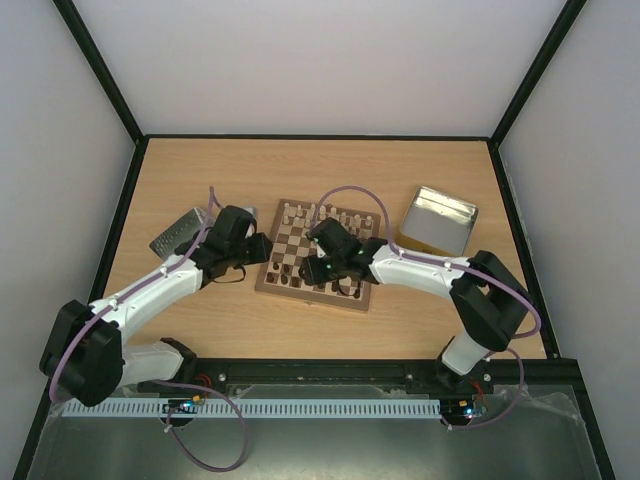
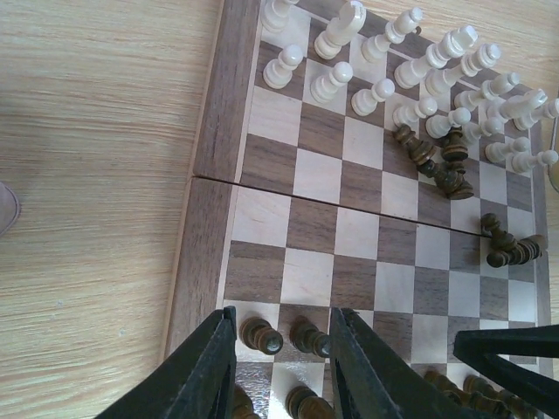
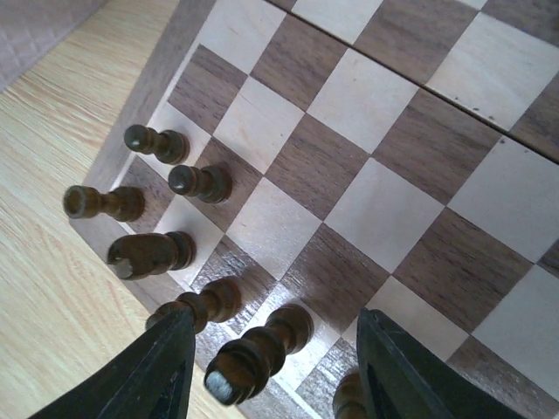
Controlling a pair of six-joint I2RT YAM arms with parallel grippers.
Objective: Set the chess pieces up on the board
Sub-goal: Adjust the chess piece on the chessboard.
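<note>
The board [image 1: 290,293] lies mid-table, its tan border [image 2: 214,131] on the left of the left wrist view. Cream chess pieces [image 2: 384,61] stand in its far rows. Loose dark pieces lie toppled in two heaps [image 2: 437,161] [image 2: 511,246]. My left gripper [image 2: 282,312] hangs open over the near left corner. Two standing dark pawns [image 2: 262,336] [image 2: 310,339] sit between its fingers, touching neither. My right gripper [image 3: 272,319] is open around a tall dark piece [image 3: 262,349] that stands free on a back-row square. Other dark pieces [image 3: 199,182] stand beside it near the board's edge.
An open silver tin [image 1: 440,220] sits right of the board. A grey metal lid [image 1: 178,232] lies to the left, just beyond my left arm. My right gripper's black finger [image 2: 515,349] shows at the lower right of the left wrist view, so both grippers work close together over the board's near rows.
</note>
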